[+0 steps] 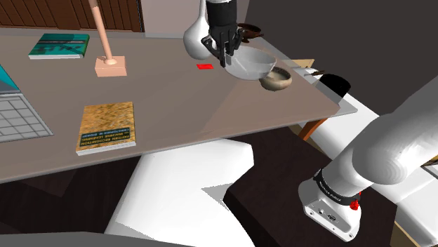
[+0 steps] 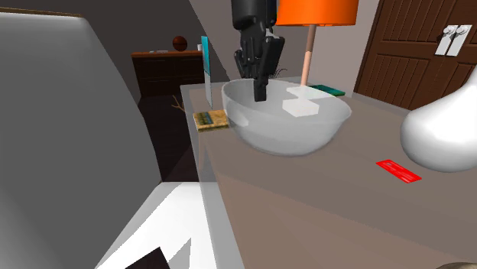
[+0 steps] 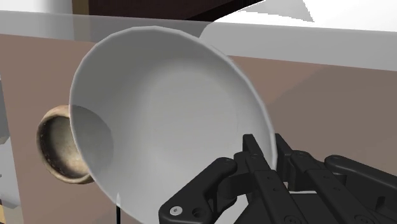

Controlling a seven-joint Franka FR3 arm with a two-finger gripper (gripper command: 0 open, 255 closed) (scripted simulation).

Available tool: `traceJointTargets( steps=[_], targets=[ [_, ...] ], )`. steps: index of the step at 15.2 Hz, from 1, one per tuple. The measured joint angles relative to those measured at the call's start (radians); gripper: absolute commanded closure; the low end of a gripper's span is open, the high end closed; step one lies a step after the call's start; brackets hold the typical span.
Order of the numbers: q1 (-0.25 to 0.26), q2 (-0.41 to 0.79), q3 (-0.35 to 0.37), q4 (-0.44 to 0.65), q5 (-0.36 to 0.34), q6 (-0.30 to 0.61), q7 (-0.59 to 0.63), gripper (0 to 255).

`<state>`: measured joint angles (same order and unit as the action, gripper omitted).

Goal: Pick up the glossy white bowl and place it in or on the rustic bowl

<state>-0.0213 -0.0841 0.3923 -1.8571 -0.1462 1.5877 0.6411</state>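
Your gripper [image 3: 266, 149] is narrow and clamped on the rim of the white bowl [image 3: 165, 105]. In the wrist view one finger sits inside the wall and the other outside, w/ the rim between them. So you are at the grasp step, approx. at the start of the lift. In the second exterior view the bowl's underside looks at or just above the table [image 2: 306, 199]; I cannot tell if it is off the surface. The bowl is glossy and held only by its thin edge, so I judge it may tilt or slip if you move fast.

Just beside it, on the side away from the gripper, stands the rustic bowl [image 3: 58, 147]. It is brownish, smaller, mouth up, near the table's edge. Next move, imo: lift straight up till the white bowl clears the rustic rim, carry it the short way over, centre it, lower, then open. The white bowl is the bigger one, so it will probably rest on, not in.

Farther off there are a red card [image 1: 204, 67] and a white vase [image 1: 195, 35] near the gripper's other side. Keep the arm off them.
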Motion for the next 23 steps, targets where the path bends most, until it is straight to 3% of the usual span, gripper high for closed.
traceJointTargets(
  steps=[14, 23],
  targets=[
    [-0.148, -0.071, -0.193, -0.072, -0.056, 0.066, -0.327, 255],
    [-0.244, -0.014, -0.312, -0.005, -0.099, 0.103, -0.529, 255]
  ],
)
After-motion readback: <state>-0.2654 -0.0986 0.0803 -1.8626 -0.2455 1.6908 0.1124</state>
